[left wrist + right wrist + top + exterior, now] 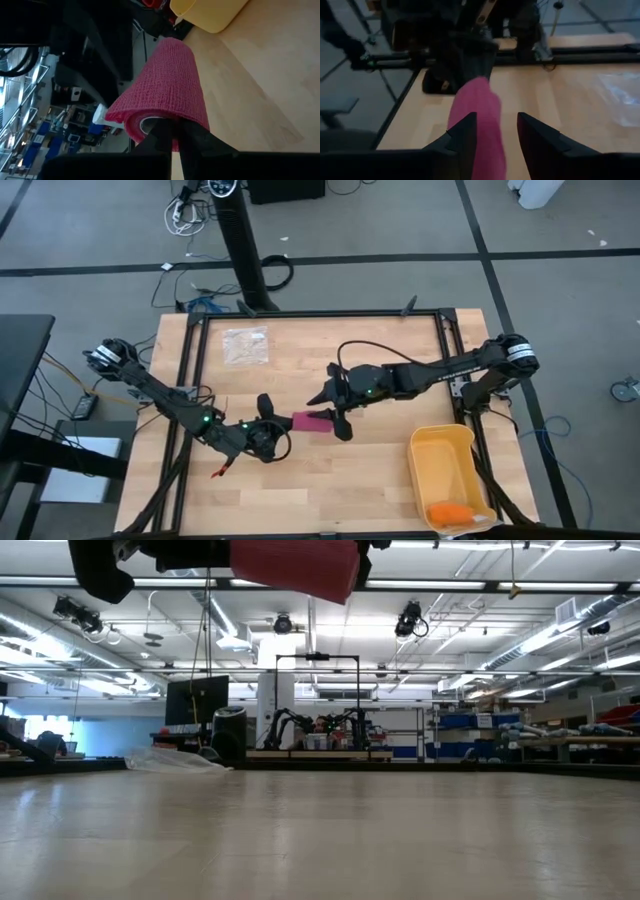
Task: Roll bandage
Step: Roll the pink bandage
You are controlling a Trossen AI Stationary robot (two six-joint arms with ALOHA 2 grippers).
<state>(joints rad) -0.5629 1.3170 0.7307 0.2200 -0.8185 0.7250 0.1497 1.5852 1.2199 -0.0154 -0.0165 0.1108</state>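
Observation:
The bandage [308,421] is a pink-magenta roll held in the air between my two grippers, clear of the table; the low view shows it high above the tabletop [295,565]. My left gripper [280,435] comes from the table's left and is shut on the roll's left end [170,137]. My right gripper [335,413] comes from the table's right and is open. One of its fingers is over the roll's other end [480,117], the other off to the side. My left gripper pinches the end rim of the roll [167,120] between its two fingers, coming roughly level from the table's left, along the roll's length. The roll sticks out past the fingertips, about level and lifted clear of the table. My right gripper has one finger over the roll and the other clear of it; whether one touches it, I cannot tell.
A yellow bin [447,465] with a small orange object [450,511] stands at the near right. A clear crinkled plastic bag [245,345] lies at the far left. A small red piece sticks out from the left arm.

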